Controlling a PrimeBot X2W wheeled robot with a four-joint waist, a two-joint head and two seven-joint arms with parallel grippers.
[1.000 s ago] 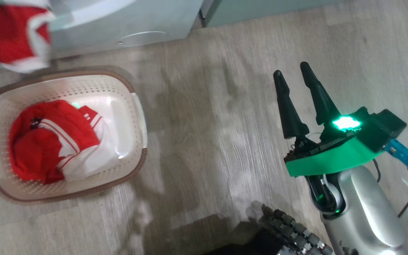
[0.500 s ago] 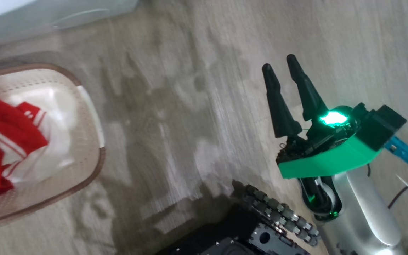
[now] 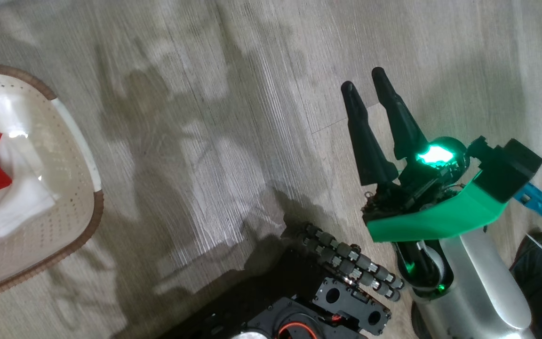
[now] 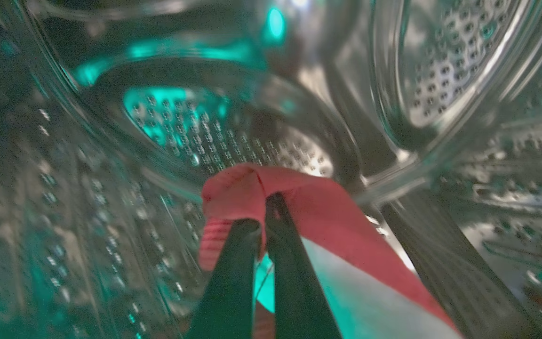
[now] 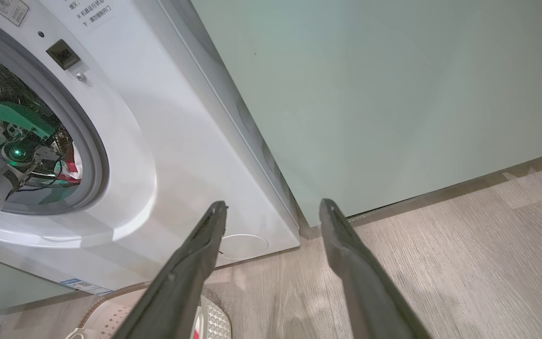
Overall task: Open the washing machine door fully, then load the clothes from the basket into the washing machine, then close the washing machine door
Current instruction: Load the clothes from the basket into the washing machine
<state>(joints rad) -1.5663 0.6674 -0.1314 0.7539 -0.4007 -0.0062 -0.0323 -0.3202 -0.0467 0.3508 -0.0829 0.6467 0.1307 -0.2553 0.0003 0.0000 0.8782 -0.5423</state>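
Clothes (image 4: 332,207) pinched between left gripper (image 4: 259,212) fingertips, inside drum (image 4: 181,127).

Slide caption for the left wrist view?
Left gripper, shut on a red garment, inside the washing machine's perforated steel drum.

Beyond the right pincer (image 5: 273,204) stands a pale green cabinet (image 5: 393,94); beneath the pincer runs grey wood-grain plank floor (image 5: 464,254), soft shadows falling across it.
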